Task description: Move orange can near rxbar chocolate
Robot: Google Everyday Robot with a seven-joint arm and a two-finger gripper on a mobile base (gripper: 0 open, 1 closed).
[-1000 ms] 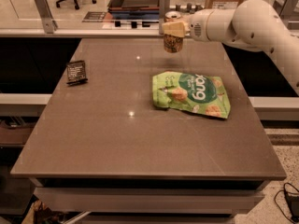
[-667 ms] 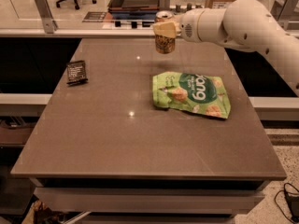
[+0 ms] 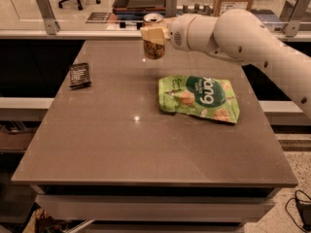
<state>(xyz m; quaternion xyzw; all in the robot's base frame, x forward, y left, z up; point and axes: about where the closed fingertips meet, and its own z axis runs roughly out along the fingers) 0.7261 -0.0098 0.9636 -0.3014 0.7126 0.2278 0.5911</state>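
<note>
The orange can is held upright in the air above the far middle of the table, its silver top showing. My gripper is shut on the orange can, gripping it near the top, with the white arm reaching in from the right. The rxbar chocolate, a small black wrapper with white print, lies flat near the table's left edge, well to the left of the can and a little nearer.
A large green snack bag lies on the brown table right of centre, below and right of the can. Beyond the table's far edge are a rail with metal posts, a dark tray and an office chair.
The arm has carried the can to the left, toward the rxbar side, still lifted above the table. The bar and the green bag have not moved.
</note>
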